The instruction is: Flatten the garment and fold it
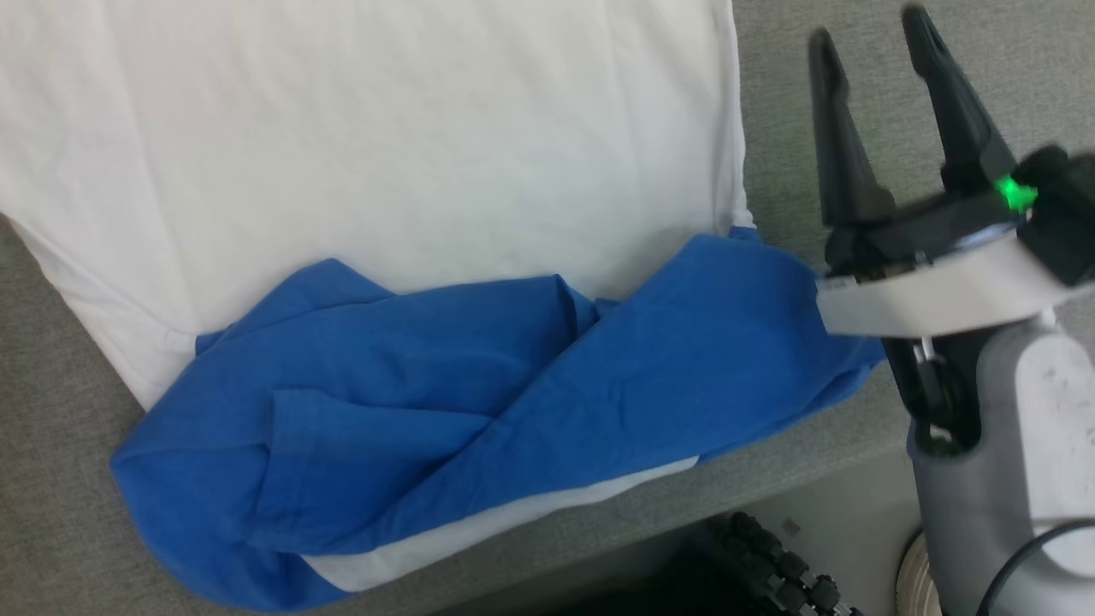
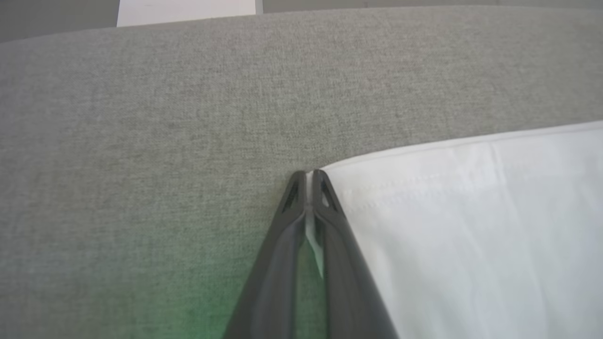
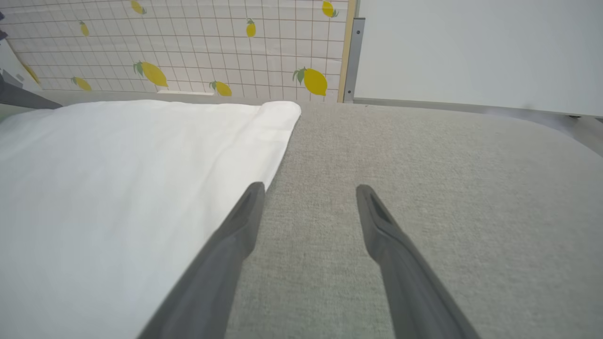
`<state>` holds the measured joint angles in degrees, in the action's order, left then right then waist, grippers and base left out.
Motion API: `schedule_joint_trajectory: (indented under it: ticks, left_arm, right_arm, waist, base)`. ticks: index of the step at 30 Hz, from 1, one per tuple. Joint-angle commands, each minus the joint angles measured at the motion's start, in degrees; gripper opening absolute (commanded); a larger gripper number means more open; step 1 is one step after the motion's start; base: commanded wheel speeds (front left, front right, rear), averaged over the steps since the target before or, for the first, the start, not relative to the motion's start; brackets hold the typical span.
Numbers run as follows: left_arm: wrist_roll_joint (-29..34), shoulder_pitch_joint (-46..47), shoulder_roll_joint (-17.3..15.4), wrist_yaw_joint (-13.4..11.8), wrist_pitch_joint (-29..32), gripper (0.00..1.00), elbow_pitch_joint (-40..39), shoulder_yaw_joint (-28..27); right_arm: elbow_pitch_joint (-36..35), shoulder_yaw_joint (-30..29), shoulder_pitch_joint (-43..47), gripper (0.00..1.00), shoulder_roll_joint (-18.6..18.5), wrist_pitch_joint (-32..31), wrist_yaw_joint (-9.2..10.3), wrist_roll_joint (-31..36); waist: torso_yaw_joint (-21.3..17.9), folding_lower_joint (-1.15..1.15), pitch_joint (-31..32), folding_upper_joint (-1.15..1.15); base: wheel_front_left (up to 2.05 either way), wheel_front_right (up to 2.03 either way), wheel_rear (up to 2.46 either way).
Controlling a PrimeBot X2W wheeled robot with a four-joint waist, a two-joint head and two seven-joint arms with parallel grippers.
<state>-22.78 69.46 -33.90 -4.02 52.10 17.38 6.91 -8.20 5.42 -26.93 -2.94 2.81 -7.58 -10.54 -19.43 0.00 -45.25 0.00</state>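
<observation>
The garment point(image 1: 385, 171) lies spread on the grey desk point(image 1: 51, 479), blue sleeves bunched at the near edge.
Its white hem corner is clamped in the left pincer point(image 2: 307, 175); the right pincer point(image 1: 868, 28) is open over bare desk just beside it.

Blk tapered jaws, green LED point(image 1: 1015, 192), white wrist band point(image 1: 932, 299), grey forearm point(image 1: 1018, 445).

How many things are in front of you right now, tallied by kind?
Garment: 1 (white body, blue sleeves)
Grippers: 2 (left gripper shut on the garment's white corner, right gripper open)
Grey padded surface: 1
Total: 4
</observation>
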Motion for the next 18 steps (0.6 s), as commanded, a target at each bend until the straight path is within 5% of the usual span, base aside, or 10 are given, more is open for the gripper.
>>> schedule_joint_trajectory:
  ticks: [1,9,18]
  left_arm:
    - [-0.3,-3.87,0.58,0.31,1.36,0.0,1.33,0.77]
    - [-0.43,-3.28,0.73,1.72,-1.92,0.0,-0.98,1.46]
    - [0.73,0.39,3.72,3.65,-10.51,0.0,0.02,3.87]
  right_arm:
    - [-0.48,0.59,-2.86,1.0,0.06,-1.09,0.09,0.87]
    - [6.12,1.29,-18.9,1.0,0.06,-10.91,0.09,0.22]
    - [29.53,-2.59,-43.52,1.0,0.06,-25.24,0.09,1.2]
  waist:
    - [0.28,0.0,0.02,0.0]
    - [1.45,0.0,0.06,0.0]
    - [5.53,0.0,-1.47,0.0]
  base:
    - [0.0,0.0,0.0]
    - [0.0,0.0,0.0]
    - [0.0,0.0,0.0]
